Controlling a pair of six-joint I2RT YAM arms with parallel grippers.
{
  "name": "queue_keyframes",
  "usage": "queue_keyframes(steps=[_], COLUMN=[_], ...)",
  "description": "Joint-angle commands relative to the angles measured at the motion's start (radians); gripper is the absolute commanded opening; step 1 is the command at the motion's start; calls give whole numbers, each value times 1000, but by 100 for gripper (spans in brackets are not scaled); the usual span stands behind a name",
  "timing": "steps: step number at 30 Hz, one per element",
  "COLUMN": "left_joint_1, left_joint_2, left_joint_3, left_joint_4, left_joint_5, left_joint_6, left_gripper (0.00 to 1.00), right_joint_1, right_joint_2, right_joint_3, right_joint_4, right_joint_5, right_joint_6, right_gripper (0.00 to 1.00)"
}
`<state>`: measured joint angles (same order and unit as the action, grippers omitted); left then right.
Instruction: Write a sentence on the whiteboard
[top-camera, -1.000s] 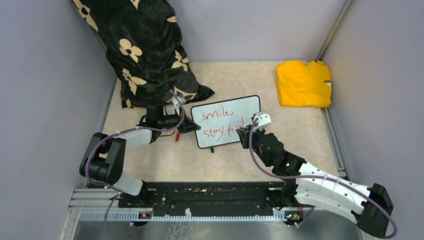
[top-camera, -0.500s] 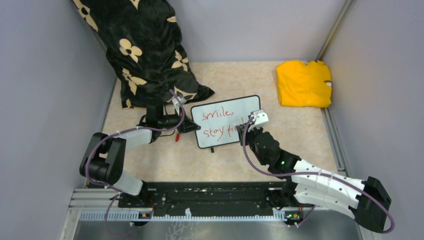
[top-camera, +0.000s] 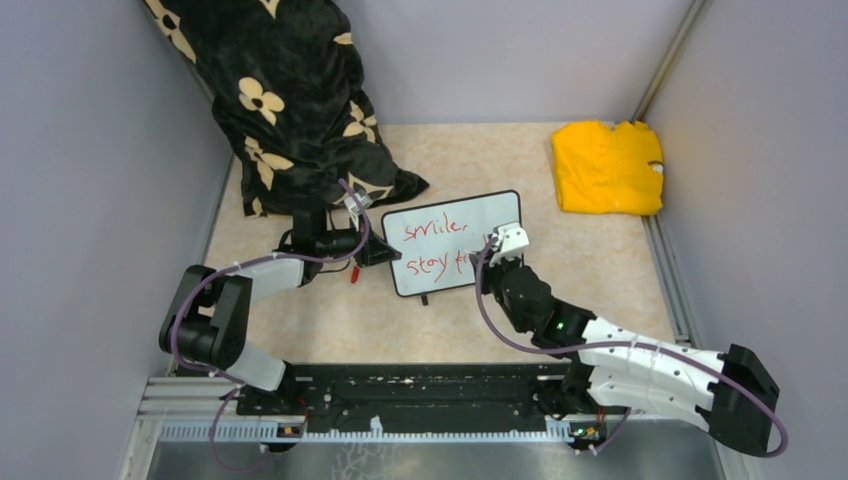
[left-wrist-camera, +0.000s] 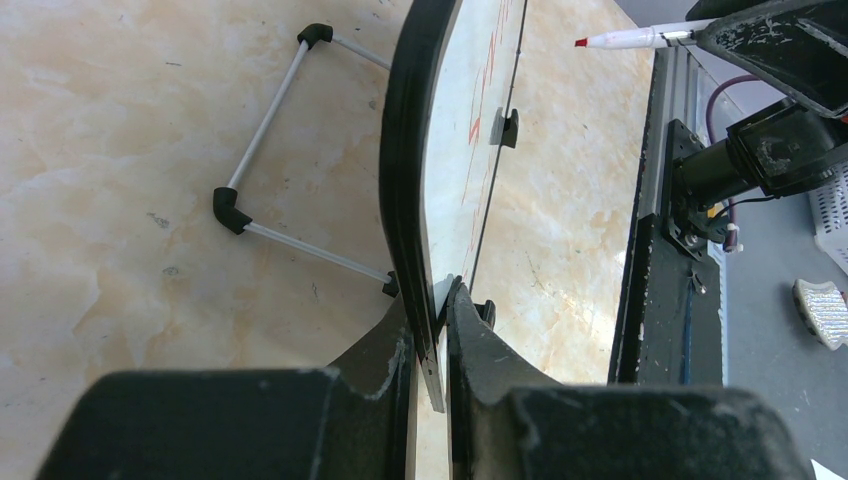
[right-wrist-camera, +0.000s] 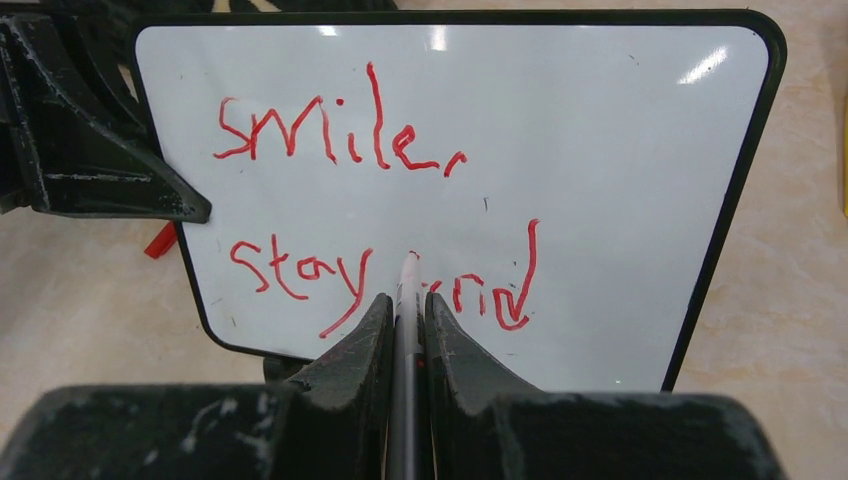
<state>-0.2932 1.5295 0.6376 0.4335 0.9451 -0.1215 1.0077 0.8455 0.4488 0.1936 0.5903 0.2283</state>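
1. The left tool (left-wrist-camera: 437, 300) is closed tight on the board's (top-camera: 490, 215) left edge.
2. The right tool (right-wrist-camera: 405, 305) squeezes a pen (right-wrist-camera: 409, 272), its tip near the board's lower red words (right-wrist-camera: 300, 270).
3. The board stands on the tabletop (top-camera: 330, 320).

black cloth w/ cream flower print (top-camera: 290, 110) bunched in far-left corner of beige marbled desk (top-camera: 400, 320), yellow folded cloth (top-camera: 607, 167) at far right by the wall, small red bit (top-camera: 353, 272) on desk left of centre, black rail (top-camera: 420, 385) along near edge.

A lab test cell: grey panel walls (top-camera: 80, 250) enclose a marble-patterned tabletop (top-camera: 600, 260) with aluminium rail (top-camera: 190, 402).
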Motion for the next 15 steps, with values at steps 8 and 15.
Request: queue_keyframes(steps=[8,15], left_joint_1=[-25,-26], left_joint_2=[49,48], left_joint_3=[-25,-23], left_joint_4=[-111,-114], left_joint_5=[-158,-158], left_joint_6=[112,112], left_gripper=[0,0], right_joint_1=[9,9], right_joint_2=[33,72], right_joint_3=[49,50], right_joint_4=[37,54], right_joint_5=[84,83], right_joint_6=[33,51], right_gripper=[0,0])
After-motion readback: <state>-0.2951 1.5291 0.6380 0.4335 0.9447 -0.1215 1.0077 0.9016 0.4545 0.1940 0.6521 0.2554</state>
